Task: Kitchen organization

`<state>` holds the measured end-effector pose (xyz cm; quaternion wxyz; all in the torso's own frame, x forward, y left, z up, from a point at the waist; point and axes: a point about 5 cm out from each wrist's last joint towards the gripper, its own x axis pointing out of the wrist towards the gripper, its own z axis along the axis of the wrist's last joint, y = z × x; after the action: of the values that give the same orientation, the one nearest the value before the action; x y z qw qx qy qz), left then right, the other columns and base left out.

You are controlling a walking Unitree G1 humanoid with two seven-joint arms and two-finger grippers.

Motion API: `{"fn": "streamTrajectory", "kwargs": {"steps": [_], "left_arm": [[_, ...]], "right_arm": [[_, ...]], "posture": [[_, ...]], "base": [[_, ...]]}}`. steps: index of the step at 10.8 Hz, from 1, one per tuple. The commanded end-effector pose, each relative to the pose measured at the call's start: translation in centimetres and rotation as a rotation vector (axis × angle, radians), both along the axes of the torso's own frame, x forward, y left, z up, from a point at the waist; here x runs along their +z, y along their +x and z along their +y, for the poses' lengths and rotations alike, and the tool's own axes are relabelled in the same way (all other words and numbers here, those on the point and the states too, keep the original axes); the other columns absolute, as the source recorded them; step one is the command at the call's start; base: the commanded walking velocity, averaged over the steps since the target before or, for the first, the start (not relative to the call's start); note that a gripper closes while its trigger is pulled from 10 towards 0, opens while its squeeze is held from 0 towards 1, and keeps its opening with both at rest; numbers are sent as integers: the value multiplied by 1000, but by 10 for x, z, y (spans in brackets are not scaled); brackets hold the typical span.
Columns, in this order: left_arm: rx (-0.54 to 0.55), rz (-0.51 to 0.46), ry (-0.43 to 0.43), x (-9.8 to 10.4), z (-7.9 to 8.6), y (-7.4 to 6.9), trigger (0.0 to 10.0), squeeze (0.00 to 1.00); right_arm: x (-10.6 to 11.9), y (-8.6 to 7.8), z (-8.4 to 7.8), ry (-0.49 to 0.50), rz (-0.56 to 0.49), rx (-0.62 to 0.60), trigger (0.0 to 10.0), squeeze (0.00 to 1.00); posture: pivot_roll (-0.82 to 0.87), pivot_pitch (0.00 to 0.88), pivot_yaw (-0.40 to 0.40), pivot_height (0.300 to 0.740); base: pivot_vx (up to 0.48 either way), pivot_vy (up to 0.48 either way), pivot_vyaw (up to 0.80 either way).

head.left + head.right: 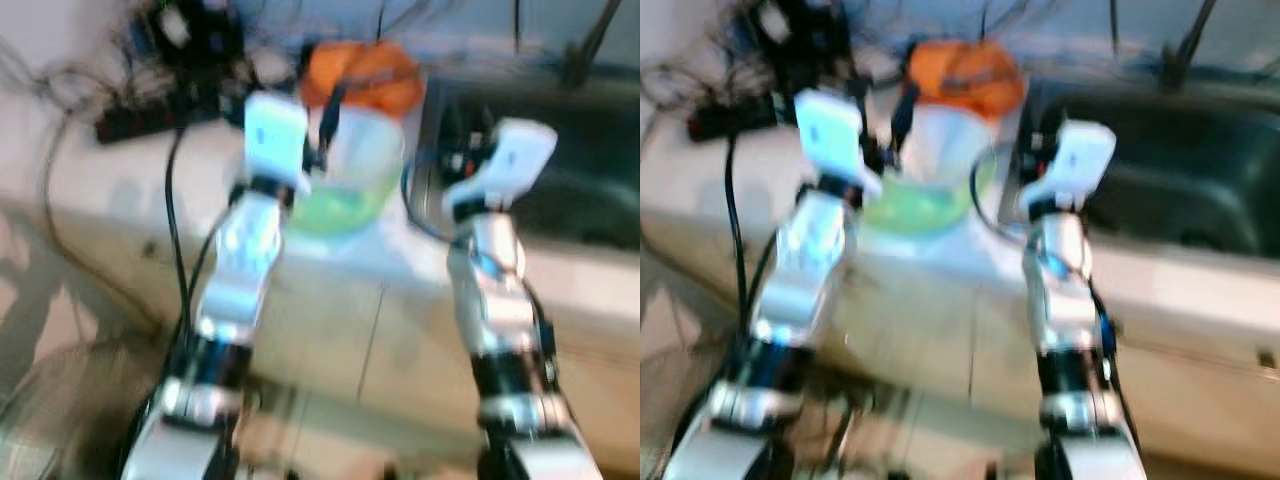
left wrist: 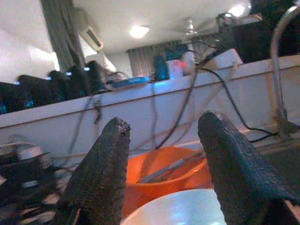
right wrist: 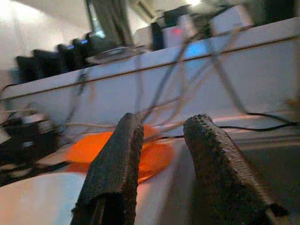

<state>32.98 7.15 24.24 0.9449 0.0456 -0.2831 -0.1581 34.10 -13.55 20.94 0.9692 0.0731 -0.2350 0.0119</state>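
On the pale counter (image 1: pixel 120 190) a white bowl (image 1: pixel 365 150) sits inside a green bowl (image 1: pixel 345 212), with an orange bowl (image 1: pixel 365 72) right behind them. The orange bowl (image 2: pixel 164 171) holds a utensil. My left gripper (image 1: pixel 325 120) hovers at the white bowl's left rim, open (image 2: pixel 164 122), its fingers empty and the white rim (image 2: pixel 178 206) just below them. My right gripper (image 1: pixel 462 140) is open (image 3: pixel 166 119) over the counter edge between the bowls and the sink, also empty. The head views are blurred.
A dark sink (image 1: pixel 570 170) with a faucet (image 1: pixel 592 40) lies to the right. A black power strip (image 1: pixel 135 122) and tangled cables (image 1: pixel 190 40) crowd the counter's back left. Cabinet fronts (image 1: pixel 330 330) stand below the counter.
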Motion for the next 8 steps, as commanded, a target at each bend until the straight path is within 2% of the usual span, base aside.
{"fn": "streamTrajectory", "kwargs": {"steps": [1, 4, 8], "left_arm": [[-29, -14, 1, 3, -8, -3, 10000, 0], [-43, -15, 1, 4, -10, -4, 10000, 0], [-98, -40, -11, 10, -16, -9, 10000, 0]], "right_arm": [[-1, 0, -8, 17, 4, -24, 10000, 0], [-2, 0, -6, 17, 3, -24, 10000, 0], [-3, 1, -9, 20, 5, -37, 10000, 0]], "posture": [[12, 75, 50, 740], [15, 81, 51, 740], [15, 85, 49, 740]], "base": [[341, 0, -800], [345, 0, 0], [0, 0, 0]]}}
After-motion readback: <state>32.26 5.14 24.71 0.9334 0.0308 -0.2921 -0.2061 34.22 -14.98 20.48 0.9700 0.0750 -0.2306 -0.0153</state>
